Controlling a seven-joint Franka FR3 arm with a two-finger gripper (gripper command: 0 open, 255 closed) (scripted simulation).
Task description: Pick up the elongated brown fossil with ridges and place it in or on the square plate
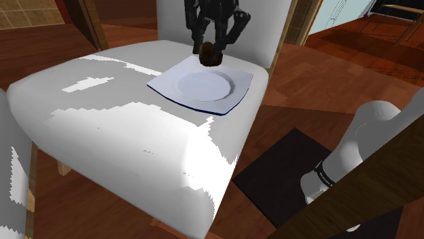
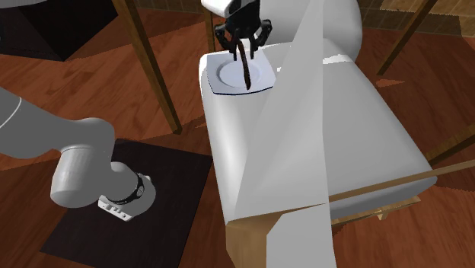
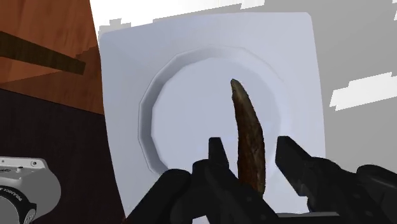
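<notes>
While the shoulder view shows the fossil as a short dark stub above the plate's far edge, the second exterior view shows it long and upright, tip down over the plate's round well. The plate lies at a back corner of the chair seat. The pincer, only narrowly parted, has a gap on either side of the fossil's upper end.

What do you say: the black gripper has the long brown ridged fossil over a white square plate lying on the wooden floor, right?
Not the floor: the shoulder view shows the white square plate lying on a white chair seat. The rest holds.
</notes>
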